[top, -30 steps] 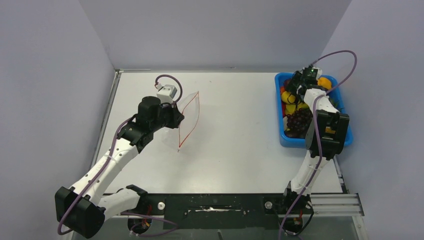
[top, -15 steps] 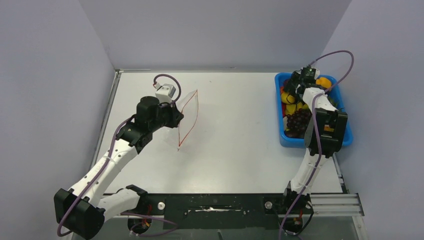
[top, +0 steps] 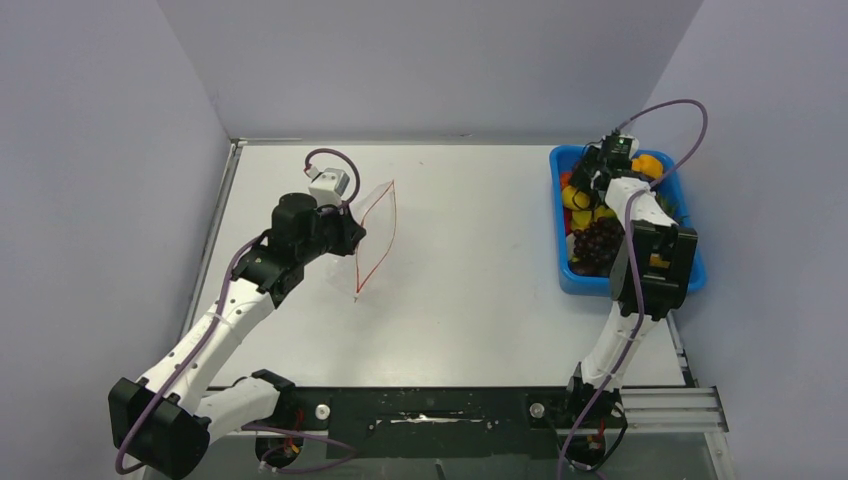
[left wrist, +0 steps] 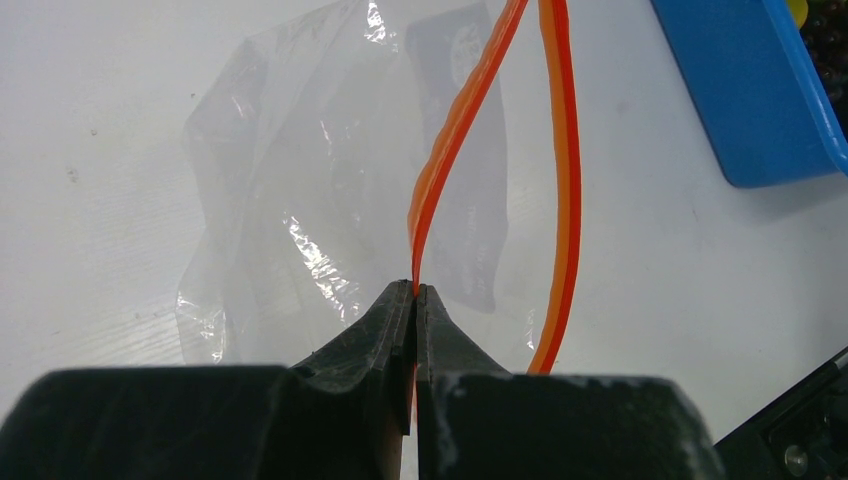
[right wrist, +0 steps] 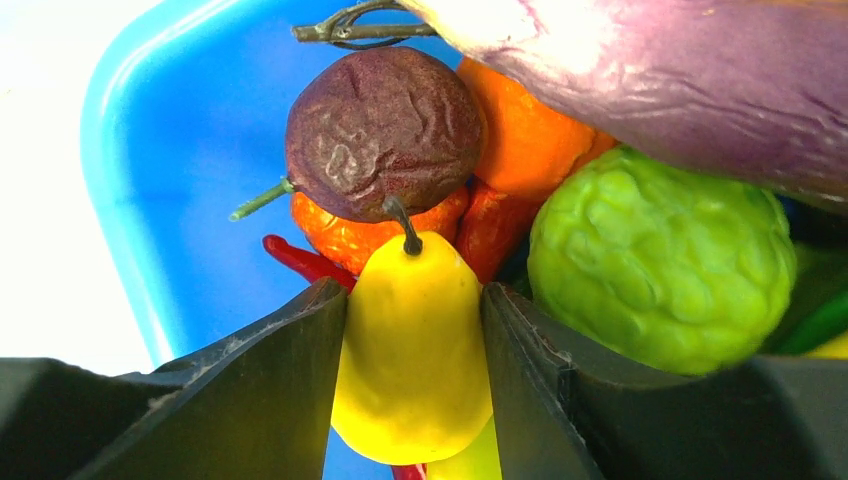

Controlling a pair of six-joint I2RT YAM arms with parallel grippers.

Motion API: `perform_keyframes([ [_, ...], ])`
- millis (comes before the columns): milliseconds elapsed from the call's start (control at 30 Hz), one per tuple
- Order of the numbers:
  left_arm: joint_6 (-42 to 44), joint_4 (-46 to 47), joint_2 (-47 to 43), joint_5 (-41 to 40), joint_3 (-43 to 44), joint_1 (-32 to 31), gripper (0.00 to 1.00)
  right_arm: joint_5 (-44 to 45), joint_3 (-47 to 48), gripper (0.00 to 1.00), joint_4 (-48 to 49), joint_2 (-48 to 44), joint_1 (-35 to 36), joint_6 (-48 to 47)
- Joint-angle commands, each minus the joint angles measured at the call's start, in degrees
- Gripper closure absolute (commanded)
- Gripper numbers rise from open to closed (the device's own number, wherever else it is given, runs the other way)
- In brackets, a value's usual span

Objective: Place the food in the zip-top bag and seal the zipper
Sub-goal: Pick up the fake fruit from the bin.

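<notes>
My left fingers (left wrist: 414, 300) are pinched tight on one lip of the red zipper (left wrist: 455, 130). The other lip bows away, so the mouth of the clear zip-top bag (left wrist: 300, 200) gapes toward three o'clock, out around ten o'clock on the worktop (top: 470, 250). Over at two o'clock, my right fingers (top: 583, 188) are down in the blue bin (right wrist: 170, 150), clamped on both sides of a yellow pear (right wrist: 410, 350). At its twelve o'clock sits a wrinkled brown fruit (right wrist: 380, 130), at three o'clock a bumpy green fruit (right wrist: 660, 260), and a purple eggplant (right wrist: 680, 70) lies across the top. The rest of the food (top: 598, 238) lies in the bin.
</notes>
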Motion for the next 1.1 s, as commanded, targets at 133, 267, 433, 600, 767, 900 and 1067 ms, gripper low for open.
perform_keyframes([
  [133,-0.34,3.28,-1.42,-0.85,0.16,0.38,1.00,9.16,-2.82,0.62,-2.30,-8.00,3.91,-4.30],
  [267,-0.67,3.73,-1.26,-0.96,-0.04,0.49,1.00,13.64,-3.19,0.64,-3.85,-9.96,5.10,-5.06],
  [433,-1.23,4.00,-1.13,-1.30,-0.33,0.47,1.00,18.77,-4.53,0.65,-4.73,-13.42,7.02,-6.27],
  [600,-2.71,5.38,-0.98,-1.11,-0.39,0.47,1.00,23.12,-5.52,0.65,-7.17,-16.46,9.22,-7.15],
  [767,-4.91,6.87,-0.27,-0.61,0.69,0.47,1.00,28.06,-5.70,0.66,-10.62,-19.36,11.86,-7.52],
  [900,-6.64,7.67,0.93,0.63,1.91,0.47,1.00,29.54,-5.80,0.66,-12.14,-22.61,14.65,-8.01],
  [1067,-9.20,8.20,1.96,1.34,3.26,0.39,1.00,30.80,-4.15,0.66,-15.08,-25.08,18.03,-8.77],
])
